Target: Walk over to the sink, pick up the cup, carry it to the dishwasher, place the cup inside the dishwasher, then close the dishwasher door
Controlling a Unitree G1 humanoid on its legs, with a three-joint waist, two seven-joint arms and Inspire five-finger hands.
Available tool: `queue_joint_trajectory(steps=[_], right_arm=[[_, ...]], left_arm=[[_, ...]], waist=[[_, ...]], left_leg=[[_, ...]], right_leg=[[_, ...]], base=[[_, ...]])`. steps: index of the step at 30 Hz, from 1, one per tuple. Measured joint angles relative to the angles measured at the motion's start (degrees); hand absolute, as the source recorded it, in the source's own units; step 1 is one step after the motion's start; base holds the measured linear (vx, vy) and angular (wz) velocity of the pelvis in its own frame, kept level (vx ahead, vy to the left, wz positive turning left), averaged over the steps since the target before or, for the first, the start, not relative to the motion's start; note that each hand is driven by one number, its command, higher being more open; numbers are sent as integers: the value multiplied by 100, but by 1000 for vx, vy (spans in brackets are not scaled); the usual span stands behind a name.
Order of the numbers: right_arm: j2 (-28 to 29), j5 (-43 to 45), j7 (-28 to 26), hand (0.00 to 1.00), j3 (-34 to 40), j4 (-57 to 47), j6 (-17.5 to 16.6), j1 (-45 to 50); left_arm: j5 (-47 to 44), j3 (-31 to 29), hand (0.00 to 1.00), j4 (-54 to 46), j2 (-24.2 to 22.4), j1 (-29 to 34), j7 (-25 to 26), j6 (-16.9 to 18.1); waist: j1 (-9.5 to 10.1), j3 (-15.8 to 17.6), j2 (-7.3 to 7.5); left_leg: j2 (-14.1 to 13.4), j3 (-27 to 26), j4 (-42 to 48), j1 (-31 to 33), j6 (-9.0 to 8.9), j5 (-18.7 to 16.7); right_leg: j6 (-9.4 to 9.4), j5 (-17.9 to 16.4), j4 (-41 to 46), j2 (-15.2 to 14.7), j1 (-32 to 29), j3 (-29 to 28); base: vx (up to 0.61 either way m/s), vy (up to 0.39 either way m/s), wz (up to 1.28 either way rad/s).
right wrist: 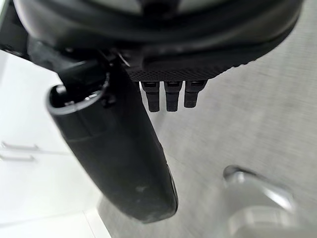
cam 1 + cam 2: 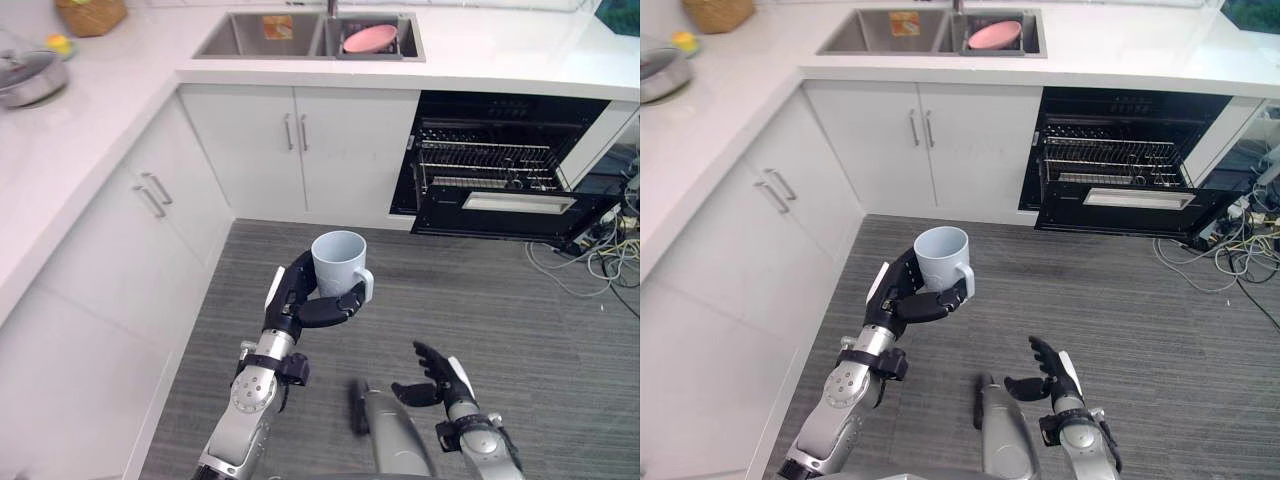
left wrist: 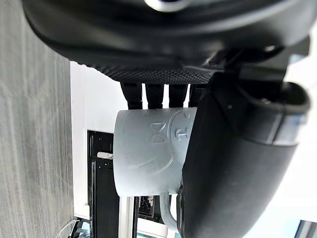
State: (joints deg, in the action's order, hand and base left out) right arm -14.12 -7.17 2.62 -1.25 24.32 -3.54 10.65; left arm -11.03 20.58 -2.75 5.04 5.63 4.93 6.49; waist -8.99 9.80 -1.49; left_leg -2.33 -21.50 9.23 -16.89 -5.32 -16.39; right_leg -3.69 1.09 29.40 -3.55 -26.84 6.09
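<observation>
Holds a pale blue-grey ceramic cup (image 2: 338,262) upright, mouth up, in the dark left hand (image 2: 296,300), out over the grey wood-grain floor (image 2: 500,310). Curls the fingers (image 3: 154,94) round the far side of the cup's wall and presses the thumb (image 3: 233,163) across the near side, close to the handle, which points to the robot's right. Brings the left forearm up from the lower left, palm turned towards the cup. Holds the right hand (image 2: 448,380) lower and nearer the body, empty, fingers loosely spread and a little bent, thumb standing apart. Faces an open black dishwasher (image 2: 485,160) with wire racks showing, ahead to the right and well apart from the cup, under a white counter (image 2: 500,50). Further left, a steel double sink (image 2: 262,35), with a pink bowl (image 2: 368,38) in its right basin.
</observation>
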Motion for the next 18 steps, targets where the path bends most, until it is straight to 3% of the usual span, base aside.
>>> queue_joint_trajectory(steps=[1, 2, 3, 4, 5, 6, 7, 9, 10, 11, 13, 14, 16, 17, 18], right_arm=[[10, -16, -9, 90, 76, -218, 25, 41], [3, -46, -12, 90, 117, -502, 35, 143], [0, -80, -12, 90, 117, -666, 41, 168], [10, -99, 28, 90, 109, -1107, 42, 320], [39, -94, 118, 90, 102, -1687, 10, 524], [47, -94, 158, 90, 100, -1941, -44, 587], [58, -89, 216, 90, 99, -2291, -190, 580], [61, -79, 245, 90, 83, -2473, -348, 415], [64, -76, 238, 90, 50, -2472, -355, 302], [62, -72, 238, 90, 37, -2465, -354, 275], [51, -10, 236, 90, -23, -2445, -350, 258], [49, 43, 236, 90, -31, -2442, -349, 258], [28, 131, 255, 90, -32, -2421, -349, 259], [33, 141, 255, 90, -39, -2420, -350, 258], [35, 140, 254, 90, -121, -2430, -354, 263]], left_arm=[[30, 17, 30, 139, -32, -100, -3, -5], [63, 8, 30, 338, -121, -172, 0, -24], [85, -12, 30, 399, -165, -162, 7, -46], [97, -9, 30, 448, -201, -102, 10, -46], [97, 17, 30, 412, -201, -22, 2, -30], [97, 31, 30, 396, -221, 1, -4, -17], [97, 29, 30, 331, -245, 53, -4, 4], [97, 16, 30, 314, -313, 68, -3, 10], [97, 13, 30, 314, -338, 96, -5, 10], [97, 12, 30, 314, -343, 117, -4, 10], [115, -31, 30, 314, -355, 179, 10, 9], [131, -48, 30, 314, -359, 179, 13, 9], [166, -94, 30, 314, -344, 188, 19, 8], [183, -120, 30, 313, -333, 195, 18, 9], [220, -210, 30, 302, -275, 268, 22, 9]], waist=[[-7, 8, -4], [-1, 19, -9], [24, 38, 0], [69, 121, -1], [167, 143, 19], [219, 151, 61], [269, 130, 88], [348, 120, 87], [385, 123, 92], [403, 122, 90], [473, 121, 89], [472, 122, 89], [476, 93, 36], [520, 79, 23], [552, -18, 95]], left_leg=[[-148, 37, 862, 214, -83, 47], [-464, 70, 2100, 563, -314, 415], [-649, 93, 2722, 718, -345, 665], [-1069, 69, 3882, 931, -431, 789], [-1372, 38, 4755, 1248, -365, 720], [-1442, 45, 4975, 1428, -304, 646], [-1450, 32, 5022, 1780, -225, 494], [-1308, 83, 4355, 2216, 3, 295], [-1092, 230, 3594, 2399, 106, 216], [-966, 388, 3160, 2476, 94, 201], [-490, 1233, 1281, 2670, -116, 342], [-422, 1405, 887, 2713, -166, 455], [-304, 1648, -223, 2731, -208, 1103], [-285, 1661, -157, 2661, -196, 1454], [-191, 1602, 61, 2625, 4, 1919]], right_leg=[[-135, -364, 336, 4, 48, 5], [-194, -595, 321, 63, 382, 27], [-198, -668, 207, 123, 628, 13], [-162, -729, -170, 310, 1287, -26], [-160, -779, -543, 465, 1821, -128], [-157, -845, -641, 498, 1992, -202], [-283, -1036, -694, 507, 2164, -380], [-290, -1188, -704, 495, 2370, -712], [-269, -1290, -703, 466, 2489, -953], [-261, -1341, -702, 455, 2542, -1071], [-212, -1544, -699, 447, 2703, -1584], [-176, -1593, -701, 452, 2749, -1695], [61, -1862, -671, 498, 3003, -2160], [97, -1973, -637, 493, 3065, -2340], [188, -2178, -596, 408, 3143, -2632]], base=[[614, -205, -9], [599, -228, -10], [567, -223, -26], [568, -201, -51], [513, -165, -59], [420, -99, -66], [308, -14, -75], [324, 38, -84], [282, 84, -75], [361, 135, -103], [399, 182, -109], [550, 273, -102], [543, 302, -106], [536, 344, -128], [547, 351, -112]])
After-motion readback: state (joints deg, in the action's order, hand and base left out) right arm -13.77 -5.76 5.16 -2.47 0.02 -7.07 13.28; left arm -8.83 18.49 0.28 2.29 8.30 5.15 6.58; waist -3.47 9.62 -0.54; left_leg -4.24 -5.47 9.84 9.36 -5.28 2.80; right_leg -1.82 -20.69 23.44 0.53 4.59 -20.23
